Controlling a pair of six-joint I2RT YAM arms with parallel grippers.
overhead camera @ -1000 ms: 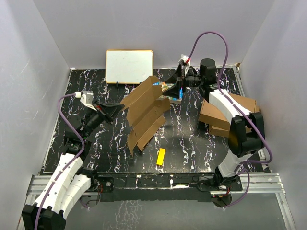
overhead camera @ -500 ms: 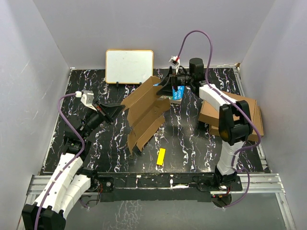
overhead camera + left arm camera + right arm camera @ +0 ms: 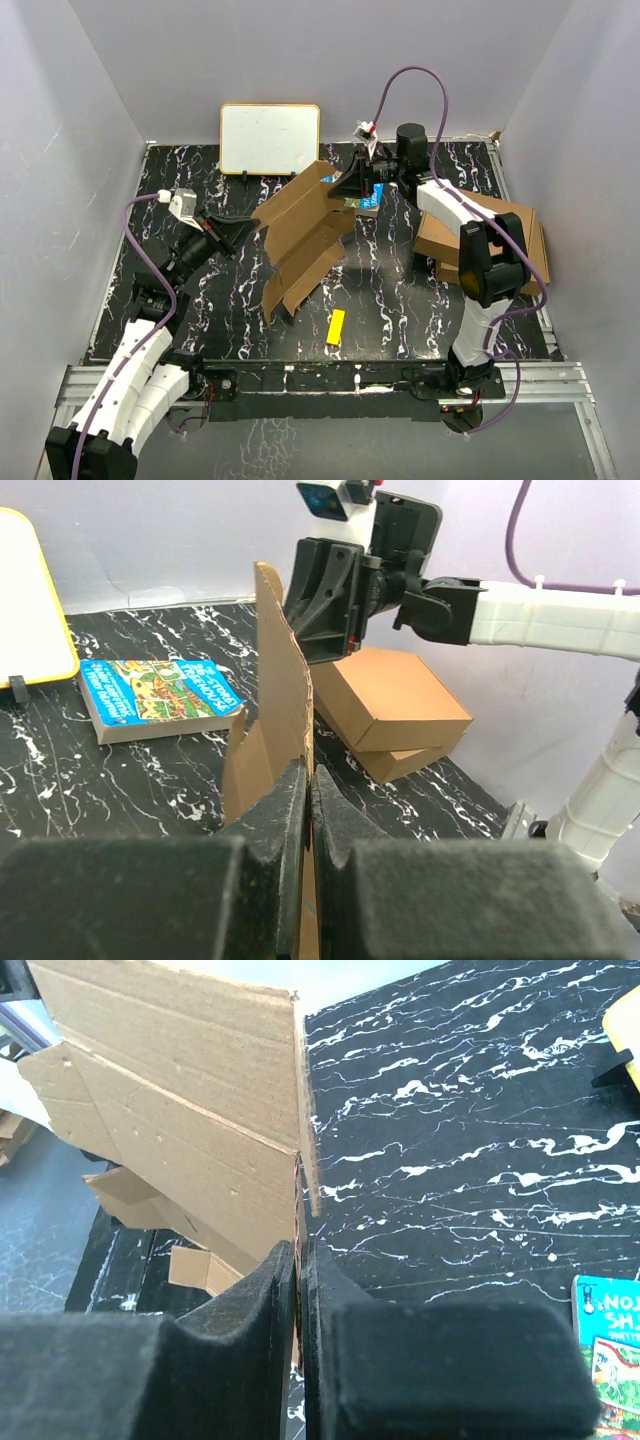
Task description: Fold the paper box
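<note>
Two pinches hold the paper box (image 3: 300,235) tilted over the table (image 3: 400,290): left gripper (image 3: 252,228) clamped on its 9 o'clock edge, right gripper (image 3: 345,185) nipping its 1 o'clock corner, likely bracing it for folding.

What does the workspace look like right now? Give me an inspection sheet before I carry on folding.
Surface: black marbled table; no spill seen.
Job's things: paper box, unfolded, held up tilted between both arms; cannot tell whether its low end touches the table.
Clutter: book, whiteboard, yellow block, two stacked finished boxes.
Grippers: left gripper shut on the paper box's left edge; right gripper shut on its far edge.
Cables: purple cable on each arm, looping free of the cardboard.
Surroundings: grey walls on three sides; nothing else seen.
</note>
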